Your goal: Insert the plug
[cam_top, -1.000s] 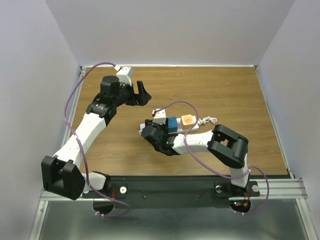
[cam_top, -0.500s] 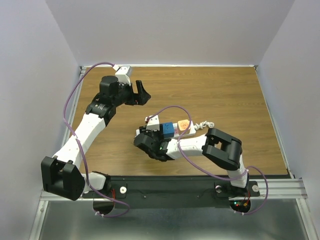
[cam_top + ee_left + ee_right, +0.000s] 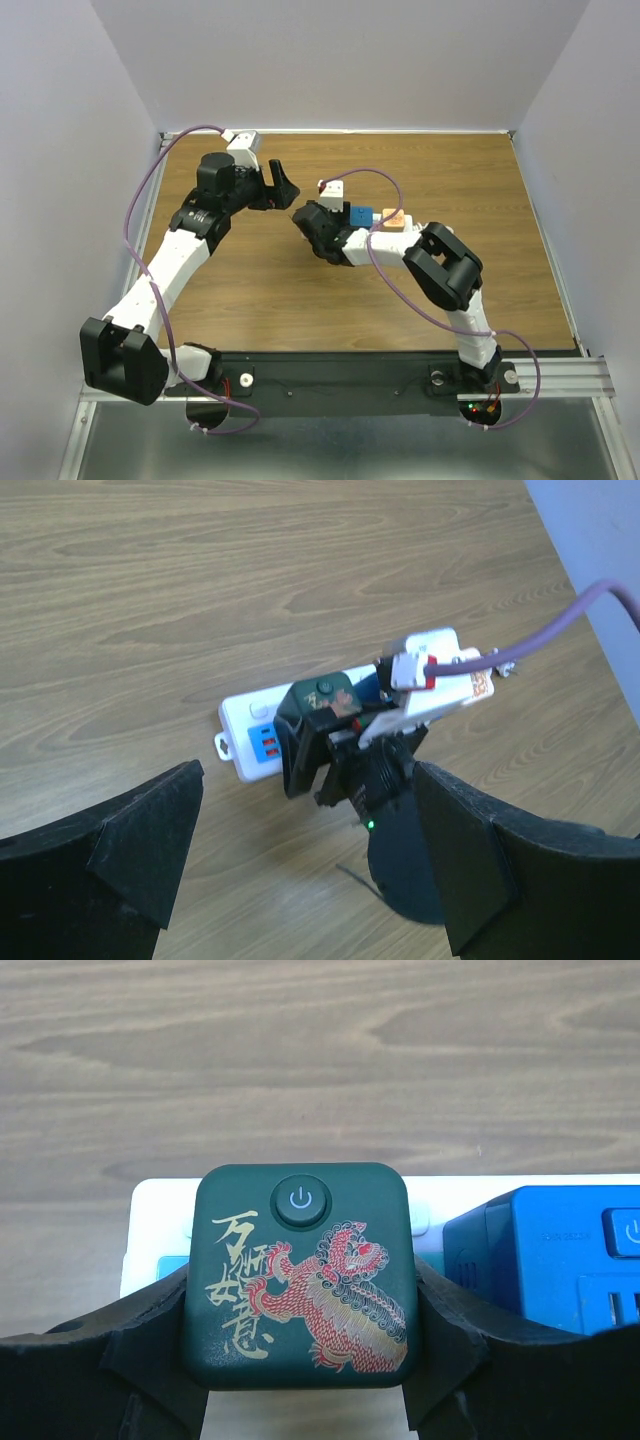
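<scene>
Clamped between the partly open fingers of the right gripper (image 3: 316, 230): a dark green square plug (image 3: 300, 1270) with a red-and-gold dragon print (power button on top). Sits over the white plastic power strip (image 3: 160, 1210), just beside a blue plug (image 3: 545, 1250). Spread wide and empty above the brown wooden table (image 3: 450, 180): the left gripper (image 3: 280, 187).

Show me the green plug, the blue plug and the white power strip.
green plug (image 3: 300, 1290), right wrist view, middle of its printed top face.
blue plug (image 3: 540, 1260), right wrist view, its top face.
power strip (image 3: 240, 723), left wrist view, its bare white end.
</scene>
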